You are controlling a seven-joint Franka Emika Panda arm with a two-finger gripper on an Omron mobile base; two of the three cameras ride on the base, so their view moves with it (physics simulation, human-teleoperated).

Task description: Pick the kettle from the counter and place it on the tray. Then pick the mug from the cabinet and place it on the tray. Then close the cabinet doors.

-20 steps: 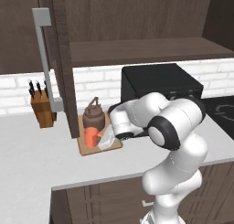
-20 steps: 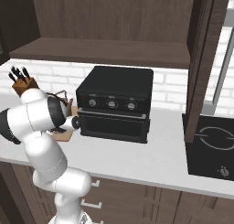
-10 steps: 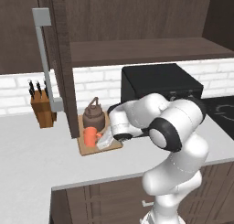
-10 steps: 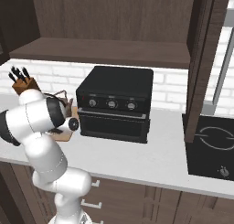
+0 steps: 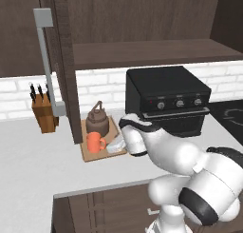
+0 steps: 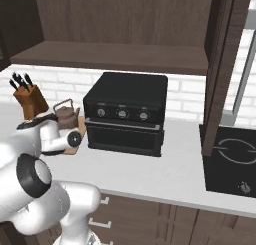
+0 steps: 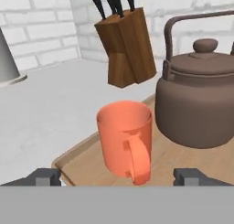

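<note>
The orange mug (image 7: 125,141) stands upright on the light-wood tray (image 7: 84,166), its loop handle turned toward the hand camera. My gripper (image 7: 118,177) is open, its fingertips (image 7: 43,176) spread wide on either side of the mug and clear of it. Right beside the mug on the same tray sits the dark-brown kettle (image 7: 201,104). From the left base view, mug (image 5: 95,142) and kettle (image 5: 97,120) share the tray (image 5: 88,156) on the counter (image 5: 28,156), with my gripper (image 5: 116,144) low at the tray's right edge. The cabinet door (image 5: 61,61) hangs open above the tray.
A knife block (image 5: 45,113) stands left of the tray, behind the door's grey bar handle (image 5: 45,61). A black countertop oven (image 5: 166,101) sits close on the tray's right. The other open door (image 6: 222,64) and a cooktop (image 6: 235,159) are far right. The cabinet shelf (image 5: 152,51) runs above.
The fingers have spread apart and let go of the mug, which stays standing on the tray. The arm has clearly moved.
</note>
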